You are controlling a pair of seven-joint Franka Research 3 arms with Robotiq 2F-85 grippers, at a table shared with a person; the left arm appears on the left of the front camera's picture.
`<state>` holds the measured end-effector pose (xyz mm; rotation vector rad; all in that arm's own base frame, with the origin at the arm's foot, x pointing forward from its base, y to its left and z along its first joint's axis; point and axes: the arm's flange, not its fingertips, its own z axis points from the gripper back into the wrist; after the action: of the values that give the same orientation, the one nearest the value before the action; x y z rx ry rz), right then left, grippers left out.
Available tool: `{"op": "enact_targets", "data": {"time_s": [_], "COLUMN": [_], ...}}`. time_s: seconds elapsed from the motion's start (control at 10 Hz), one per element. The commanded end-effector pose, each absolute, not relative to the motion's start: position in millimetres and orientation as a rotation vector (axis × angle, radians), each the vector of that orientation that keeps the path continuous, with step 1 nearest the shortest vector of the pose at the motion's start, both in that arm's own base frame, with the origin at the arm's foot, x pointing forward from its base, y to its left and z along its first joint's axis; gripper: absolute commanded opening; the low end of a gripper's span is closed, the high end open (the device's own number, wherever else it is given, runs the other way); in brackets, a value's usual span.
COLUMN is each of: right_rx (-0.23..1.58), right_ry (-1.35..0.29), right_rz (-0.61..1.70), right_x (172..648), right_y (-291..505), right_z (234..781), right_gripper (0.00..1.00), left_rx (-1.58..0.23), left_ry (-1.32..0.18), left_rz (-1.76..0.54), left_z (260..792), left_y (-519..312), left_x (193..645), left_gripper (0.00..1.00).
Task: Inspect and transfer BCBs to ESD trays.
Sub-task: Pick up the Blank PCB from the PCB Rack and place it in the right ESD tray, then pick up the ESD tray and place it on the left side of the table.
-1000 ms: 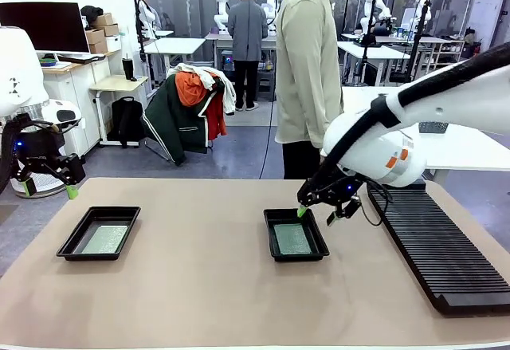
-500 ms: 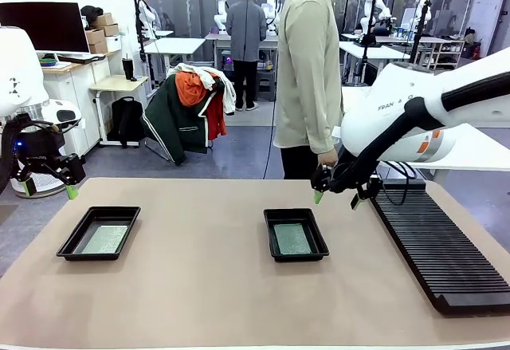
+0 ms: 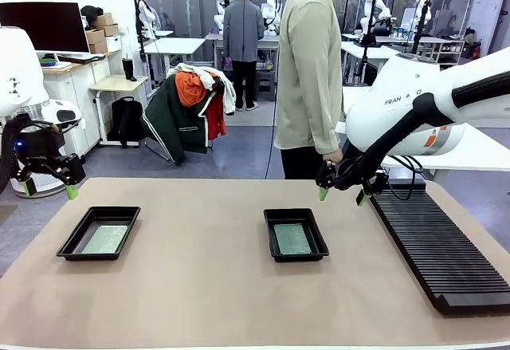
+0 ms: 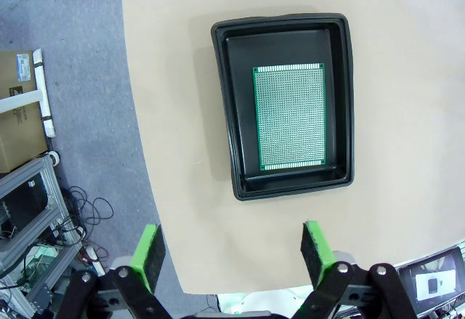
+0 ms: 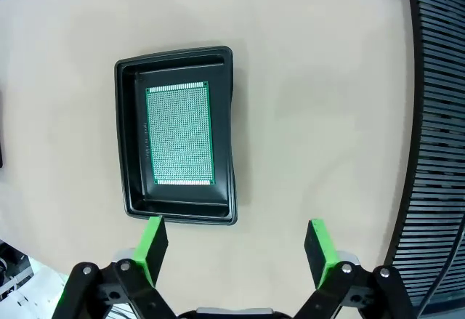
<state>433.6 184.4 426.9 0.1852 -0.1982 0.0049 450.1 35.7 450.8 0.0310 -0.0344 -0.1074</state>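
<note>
boards thin, stiff, light, flat in trays | we would hold the long edges | right gripper open, empty | left gripper open, empty

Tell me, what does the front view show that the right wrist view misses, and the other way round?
Front view alone: a person in a beige shirt at the table's far side, the open left claw, and a second shallow black plastic tray holding a green dotted circuit board.

Right wrist view alone: a straight-down look at the fine dot grid on the green board in its tray.

Both: that tray with its board, the long black ribbed rack, the open right claw and the tan tabletop.
</note>
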Motion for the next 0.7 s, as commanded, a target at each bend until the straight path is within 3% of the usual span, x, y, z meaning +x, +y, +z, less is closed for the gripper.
{"op": "enact_targets", "data": {"time_s": [0.0,0.6], "right_rx": [0.189,0.189], "right_ry": [-0.195,-0.195], "right_rz": [0.004,0.004], "right_x": [432.6,432.6], "right_y": [186.0,186.0], "right_z": [425.8,425.8], "right_gripper": [1.0,1.0], "left_rx": [0.025,0.025], "left_ry": [-0.042,-0.042], "left_rz": [-0.112,-0.112], "left_z": [448.7,448.7], "left_y": [37.2,37.2], "left_x": [449.8,449.8], "left_gripper": [1.0,1.0]}}
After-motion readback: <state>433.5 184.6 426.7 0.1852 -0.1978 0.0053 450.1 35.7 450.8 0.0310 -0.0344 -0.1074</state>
